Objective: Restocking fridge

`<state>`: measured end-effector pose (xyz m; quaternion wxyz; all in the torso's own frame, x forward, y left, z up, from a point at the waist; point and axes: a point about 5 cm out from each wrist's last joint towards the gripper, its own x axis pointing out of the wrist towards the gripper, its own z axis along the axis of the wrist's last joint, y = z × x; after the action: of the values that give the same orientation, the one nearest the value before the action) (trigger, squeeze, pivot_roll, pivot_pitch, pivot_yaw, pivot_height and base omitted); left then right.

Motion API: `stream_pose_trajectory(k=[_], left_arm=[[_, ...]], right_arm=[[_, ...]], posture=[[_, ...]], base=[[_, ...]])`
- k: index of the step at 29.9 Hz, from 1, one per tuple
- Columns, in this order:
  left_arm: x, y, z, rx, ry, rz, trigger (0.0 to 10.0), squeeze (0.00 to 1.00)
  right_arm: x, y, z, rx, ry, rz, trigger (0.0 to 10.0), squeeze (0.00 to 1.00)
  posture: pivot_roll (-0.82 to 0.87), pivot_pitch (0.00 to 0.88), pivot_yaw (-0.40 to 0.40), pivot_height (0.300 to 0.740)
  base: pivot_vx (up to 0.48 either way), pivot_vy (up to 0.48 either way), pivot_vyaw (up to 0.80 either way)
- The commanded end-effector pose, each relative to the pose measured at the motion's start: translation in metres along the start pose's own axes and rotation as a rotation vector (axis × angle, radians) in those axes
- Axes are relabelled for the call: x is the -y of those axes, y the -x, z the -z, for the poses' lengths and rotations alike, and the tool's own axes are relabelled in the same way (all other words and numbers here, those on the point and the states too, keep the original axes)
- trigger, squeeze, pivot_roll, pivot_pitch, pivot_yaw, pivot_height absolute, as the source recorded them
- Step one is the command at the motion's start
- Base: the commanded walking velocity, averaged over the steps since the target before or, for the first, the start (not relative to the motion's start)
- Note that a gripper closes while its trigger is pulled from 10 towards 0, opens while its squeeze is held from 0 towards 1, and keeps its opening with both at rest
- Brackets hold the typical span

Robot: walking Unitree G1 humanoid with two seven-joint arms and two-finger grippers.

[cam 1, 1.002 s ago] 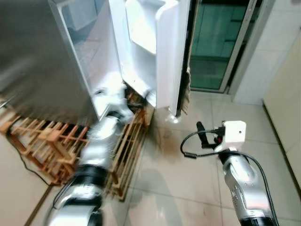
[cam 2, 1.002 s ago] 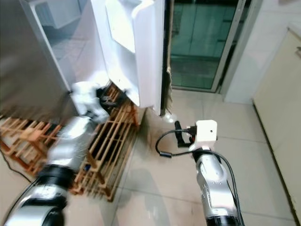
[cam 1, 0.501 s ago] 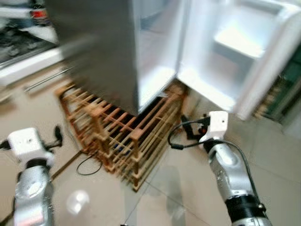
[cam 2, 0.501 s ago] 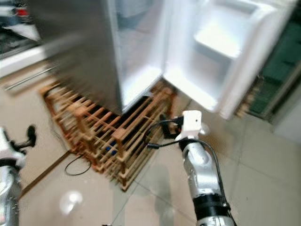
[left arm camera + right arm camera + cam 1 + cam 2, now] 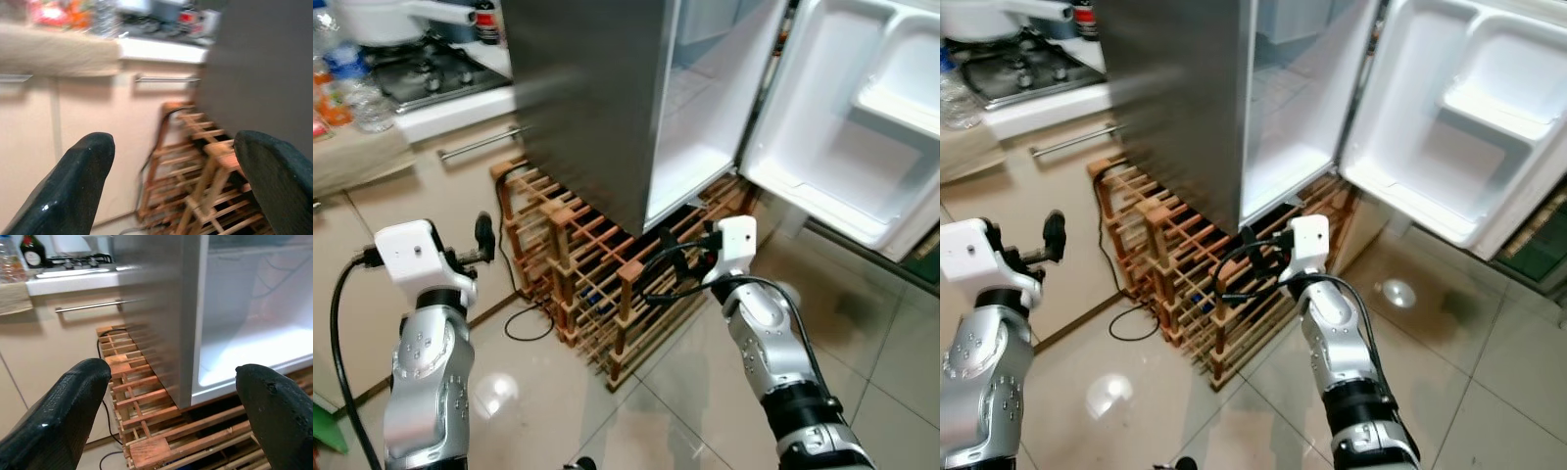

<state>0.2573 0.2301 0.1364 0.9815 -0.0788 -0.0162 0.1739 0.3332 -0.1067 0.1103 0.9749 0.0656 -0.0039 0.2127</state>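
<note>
The tall silver metal fridge [image 5: 597, 108] stands in front of me, a bit to the right, and its white plastic door [image 5: 862, 127] hangs wide open on the far right. The inside is white and bright, and the door shelves [image 5: 1494, 103] look bare. I think the fridge itself is far too heavy to move. The door should swing easily, and I would push it on its outer edge, not on the thin shelves, which look like they could crack.

My left gripper [image 5: 481, 238] is up on the near left, fingers spread wide with nothing between them. My right gripper [image 5: 668, 245] is in the middle, close to the bottom of the fridge, and it is spread wide and bare too. In the right wrist view my black fingers [image 5: 73, 406] point at the low white floor of the fridge.

The fridge sits on a brown wooden slatted rack [image 5: 578, 284] on the tiled floor. A black cable [image 5: 524, 323] lies curled on the floor beside the rack.

Far to the left there is a pale kitchen surface [image 5: 372, 157] with clear plastic bottles [image 5: 357, 93] on it, next to a dark gas hob [image 5: 435, 69]. I guess those bottles go into the fridge. They look light, smooth and a bit slippery, so I would take one around its middle.
</note>
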Motion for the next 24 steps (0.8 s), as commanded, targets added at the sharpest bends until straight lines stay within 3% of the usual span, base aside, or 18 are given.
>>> stream_pose_trajectory(k=[1,6,9,16,21,22,24], left_arm=[[0.000,0.000,0.003,-0.021,0.025,-0.022,10.0,0.00],[0.001,0.003,0.002,-0.023,-0.034,-0.035,10.0,0.00],[0.008,0.001,-0.004,0.007,-0.084,-0.010,10.0,0.00],[-0.003,-0.023,-0.035,0.125,-0.207,-0.064,10.0,0.00],[0.008,-0.026,-0.027,0.092,-0.173,-0.005,10.0,0.00],[0.020,-0.027,-0.019,0.067,-0.171,0.041,10.0,0.00],[0.024,-0.027,-0.015,0.062,-0.166,0.057,10.0,0.00]], right_arm=[[0.004,0.000,0.000,-0.001,-0.013,0.002,10.0,0.00],[0.005,-0.001,0.001,-0.008,-0.020,0.001,10.0,0.00],[0.002,-0.002,0.002,-0.008,-0.028,-0.023,10.0,0.00],[-0.003,-0.005,0.002,0.000,-0.038,-0.071,10.0,0.00],[-0.002,-0.004,0.006,-0.011,-0.033,-0.078,10.0,0.00],[-0.005,-0.004,0.008,-0.014,-0.039,-0.101,10.0,0.00],[-0.009,-0.005,0.008,-0.017,-0.047,-0.126,10.0,0.00]], posture=[[-0.01,0.000,-0.025,0.740],[-0.01,0.000,-0.027,0.740],[-0.01,0.000,-0.027,0.740],[0.00,0.000,-0.028,0.740],[-0.01,0.000,-0.021,0.740],[-0.01,0.000,-0.018,0.740],[-0.02,0.000,-0.013,0.740]], base=[[0.000,0.480,0.43],[0.000,0.480,0.43],[0.000,0.000,0.43],[0.000,0.000,0.42],[0.000,0.000,0.42],[0.000,0.000,0.42],[0.000,0.000,0.00]])
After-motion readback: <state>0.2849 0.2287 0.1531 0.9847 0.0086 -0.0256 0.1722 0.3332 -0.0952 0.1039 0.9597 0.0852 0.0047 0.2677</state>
